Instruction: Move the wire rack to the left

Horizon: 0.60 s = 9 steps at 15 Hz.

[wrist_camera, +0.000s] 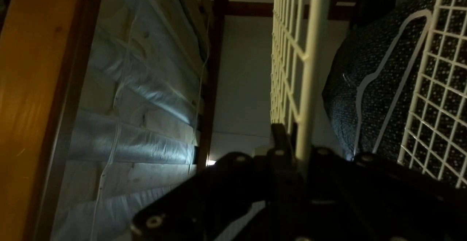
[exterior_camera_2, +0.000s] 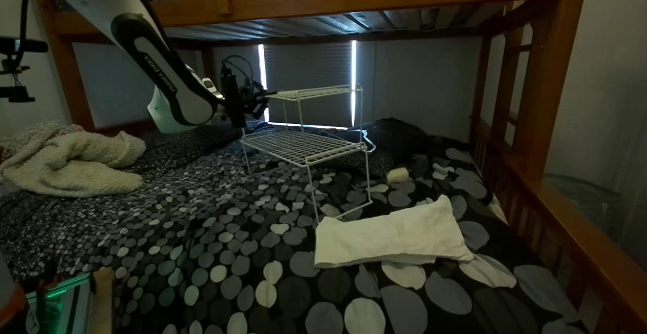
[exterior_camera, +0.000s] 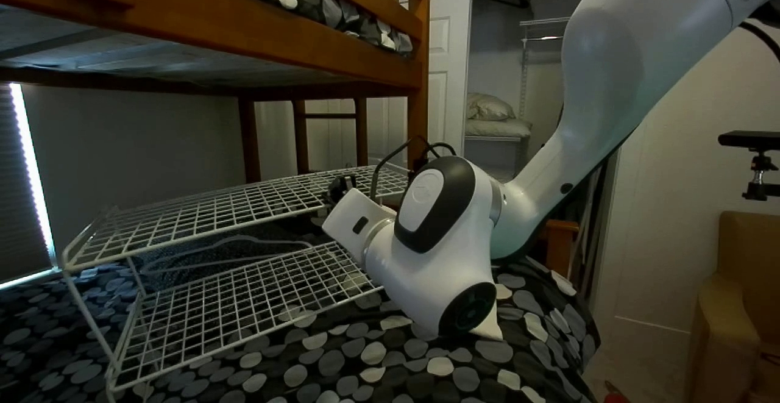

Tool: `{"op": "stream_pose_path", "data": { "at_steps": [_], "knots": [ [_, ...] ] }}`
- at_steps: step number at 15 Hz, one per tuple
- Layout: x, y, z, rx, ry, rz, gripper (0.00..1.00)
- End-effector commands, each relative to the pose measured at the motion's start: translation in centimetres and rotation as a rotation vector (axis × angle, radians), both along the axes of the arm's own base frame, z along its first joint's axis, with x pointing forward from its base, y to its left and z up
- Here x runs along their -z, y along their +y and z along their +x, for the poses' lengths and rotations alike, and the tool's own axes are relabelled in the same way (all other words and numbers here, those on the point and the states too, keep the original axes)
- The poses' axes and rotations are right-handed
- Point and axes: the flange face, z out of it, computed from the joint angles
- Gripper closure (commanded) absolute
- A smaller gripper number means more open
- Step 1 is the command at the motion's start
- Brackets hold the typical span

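The white two-tier wire rack (exterior_camera: 195,238) is over the patterned bed, with its grid shelves slanting in an exterior view. It also shows in an exterior view (exterior_camera_2: 303,144), with its wire legs reaching down to the bedding. I cannot tell whether every leg touches the bed. My gripper (exterior_camera_2: 269,94) is at the end of the rack's upper shelf. In the wrist view, the fingers (wrist_camera: 288,139) are closed round the edge wire of the upper shelf (wrist_camera: 309,69). In an exterior view, the wrist mostly hides the gripper (exterior_camera: 341,189).
The wooden upper bunk (exterior_camera: 274,31) hangs low over the rack, with posts (exterior_camera_2: 551,81) and a side rail. A white cushion (exterior_camera_2: 389,235) lies by the rack's front legs. A white hanger (exterior_camera: 231,243) and dark fabric lie behind the rack. A cream blanket (exterior_camera_2: 76,162) lies under the arm's side.
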Motion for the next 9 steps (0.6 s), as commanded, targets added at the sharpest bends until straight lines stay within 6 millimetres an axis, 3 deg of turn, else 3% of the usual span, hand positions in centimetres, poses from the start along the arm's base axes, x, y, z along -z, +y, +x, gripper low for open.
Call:
{"op": "stream_pose_path", "data": {
  "at_steps": [1,4,5,9],
  "knots": [
    [-3.9,2.3,-1.4,-0.137,-0.064,0.054,0.99],
    [-5.1,3.3,-1.4,-0.208,-0.035,0.057,0.99],
    [-6.7,5.7,-3.8,-0.222,-0.019,0.052,0.99],
    [-9.7,9.3,-4.8,-0.320,0.003,0.003,0.99]
  ]
}}
